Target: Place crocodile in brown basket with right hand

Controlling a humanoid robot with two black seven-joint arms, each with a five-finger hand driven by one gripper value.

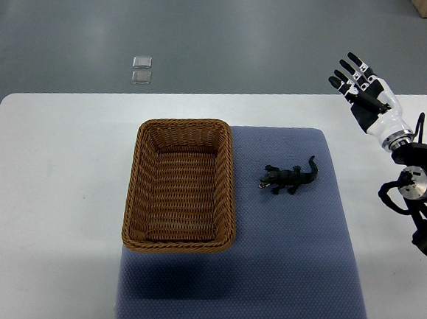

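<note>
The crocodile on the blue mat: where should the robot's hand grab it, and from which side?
Probably around the thick middle of the crocodile, coming from above. It lies flat, head toward the brown basket and thin tail pointing toward the open right hand, so the hand could close across its body.

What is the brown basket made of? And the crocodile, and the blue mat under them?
Brown basket: looks like woven wicker or rattan; interlaced strands show on its walls. Crocodile: probably moulded plastic or rubber, dark green and bumpy. Blue mat: likely matte fabric or foam, finely textured.
</note>
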